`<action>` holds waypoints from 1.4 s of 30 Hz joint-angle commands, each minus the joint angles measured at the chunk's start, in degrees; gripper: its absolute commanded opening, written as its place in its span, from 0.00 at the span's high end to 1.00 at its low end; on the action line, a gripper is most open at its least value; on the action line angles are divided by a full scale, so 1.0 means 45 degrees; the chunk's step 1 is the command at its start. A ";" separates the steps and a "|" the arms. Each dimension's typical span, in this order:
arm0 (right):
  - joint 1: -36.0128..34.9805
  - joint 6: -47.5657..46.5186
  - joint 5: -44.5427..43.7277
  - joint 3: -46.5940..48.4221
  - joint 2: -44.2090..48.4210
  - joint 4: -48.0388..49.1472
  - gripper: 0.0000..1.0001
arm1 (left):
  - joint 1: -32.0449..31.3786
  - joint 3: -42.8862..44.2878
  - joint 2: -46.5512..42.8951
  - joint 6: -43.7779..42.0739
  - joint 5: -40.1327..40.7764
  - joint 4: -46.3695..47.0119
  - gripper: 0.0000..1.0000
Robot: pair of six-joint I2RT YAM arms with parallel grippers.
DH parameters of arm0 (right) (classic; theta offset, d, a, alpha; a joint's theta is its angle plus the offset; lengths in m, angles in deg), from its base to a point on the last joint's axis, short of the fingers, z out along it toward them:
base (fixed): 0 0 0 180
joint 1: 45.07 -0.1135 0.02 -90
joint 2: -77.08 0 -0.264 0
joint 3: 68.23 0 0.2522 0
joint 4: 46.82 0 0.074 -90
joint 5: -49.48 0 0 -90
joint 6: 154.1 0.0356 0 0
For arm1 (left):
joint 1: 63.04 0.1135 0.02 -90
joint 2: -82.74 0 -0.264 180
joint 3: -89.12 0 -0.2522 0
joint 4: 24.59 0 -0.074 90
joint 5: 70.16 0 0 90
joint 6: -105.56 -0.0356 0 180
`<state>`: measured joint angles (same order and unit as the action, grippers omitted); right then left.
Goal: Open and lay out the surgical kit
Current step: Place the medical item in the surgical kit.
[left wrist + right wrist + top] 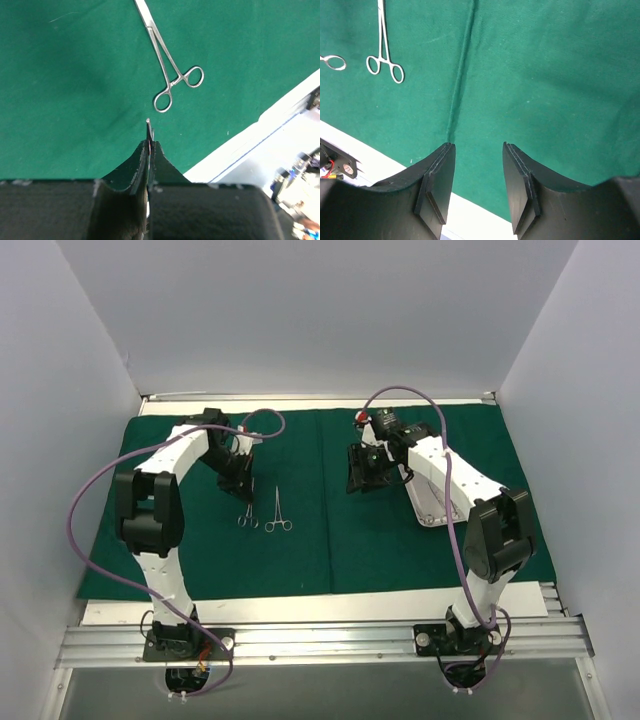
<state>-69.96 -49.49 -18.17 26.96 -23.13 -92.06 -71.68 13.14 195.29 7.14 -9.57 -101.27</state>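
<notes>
The dark green drape [330, 540] lies spread flat over the table. My left gripper [243, 483] hangs over its left half and is shut on a slim silver instrument. In the left wrist view only that instrument's thin tip [148, 125] shows past the gripper [149, 142]. From above, its ring handles [247, 521] show just near of the gripper. A pair of ring-handled forceps [278, 512] lies flat on the drape beside it, also in the left wrist view [151, 30] and the right wrist view [382, 30]. My right gripper [360, 472] is open and empty to the right of the drape's centre fold [462, 75]. The steel tray [428, 508] lies partly hidden under the right arm.
White walls enclose the table on the left, back and right. A bare white strip [320, 605] and an aluminium rail [320, 640] run along the near edge. Purple cables [90, 520] loop off both arms.
</notes>
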 commanded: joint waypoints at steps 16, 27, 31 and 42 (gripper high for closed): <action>0.0217 -0.0434 0.0405 -0.0087 -0.0428 -0.0347 0.58 | 0.0026 0.0646 0.1452 -0.0491 -0.1277 -0.0277 0.98; 0.0237 -0.0454 0.0444 0.0030 -0.0604 -0.0386 0.58 | 0.0046 0.1212 0.1980 -0.0472 -0.1043 -0.0374 0.98; 0.0256 -0.0493 0.0463 0.0088 -0.0681 -0.0425 0.58 | 0.0085 0.1426 0.2214 -0.0452 -0.0771 -0.0491 0.98; 0.0276 -0.0474 0.0522 0.0128 -0.0740 -0.0464 0.58 | 0.0124 0.1525 0.2449 -0.0354 -0.0145 -0.0453 0.89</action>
<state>-69.08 -50.89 -16.86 26.52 -26.01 -92.11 -71.66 17.67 205.50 6.40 -12.04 -103.04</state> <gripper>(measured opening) 0.422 0.108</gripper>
